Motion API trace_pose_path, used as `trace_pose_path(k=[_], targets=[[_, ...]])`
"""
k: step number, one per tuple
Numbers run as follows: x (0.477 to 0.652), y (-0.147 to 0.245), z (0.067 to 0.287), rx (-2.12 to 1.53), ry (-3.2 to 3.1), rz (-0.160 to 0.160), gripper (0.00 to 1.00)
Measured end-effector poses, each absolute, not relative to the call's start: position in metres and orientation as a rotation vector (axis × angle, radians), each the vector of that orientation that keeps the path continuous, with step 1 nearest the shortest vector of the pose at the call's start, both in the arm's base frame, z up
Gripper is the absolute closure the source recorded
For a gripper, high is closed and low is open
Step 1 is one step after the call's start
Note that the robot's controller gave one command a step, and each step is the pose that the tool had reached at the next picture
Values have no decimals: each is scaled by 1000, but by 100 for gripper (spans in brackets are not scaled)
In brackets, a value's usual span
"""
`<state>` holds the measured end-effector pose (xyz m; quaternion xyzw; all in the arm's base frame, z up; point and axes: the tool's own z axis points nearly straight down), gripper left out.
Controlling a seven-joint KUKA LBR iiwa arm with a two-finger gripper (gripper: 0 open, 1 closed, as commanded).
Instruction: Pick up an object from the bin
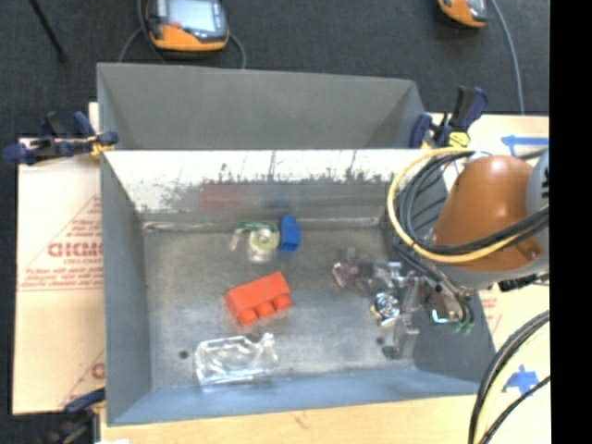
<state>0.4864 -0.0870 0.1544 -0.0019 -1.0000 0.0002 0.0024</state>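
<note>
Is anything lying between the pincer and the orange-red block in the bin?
Nothing visible does: bare bin floor lies between the pincer and the orange-red block. A small purplish thing sits just off that line.

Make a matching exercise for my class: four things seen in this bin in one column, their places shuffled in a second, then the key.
Things
1. red block
2. blue block
3. clear plastic piece
4. gripper

Places in the bin
A. by the near wall, left of centre
B. at the right side
C. about the middle of the floor
D. close to the far wall

Pairs: 1-C, 2-D, 3-A, 4-B
</note>
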Motion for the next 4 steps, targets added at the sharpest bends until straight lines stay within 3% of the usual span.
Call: trace_pose_path(k=[1, 2, 3, 4], targets=[[593, -100, 87, -198, -3143, 0, 0], [592, -97, 71, -236, -3138, 0, 0], [592, -97, 72, -231, -3139, 3, 100], [565, -105, 231, -208, -3147, 4, 100]])
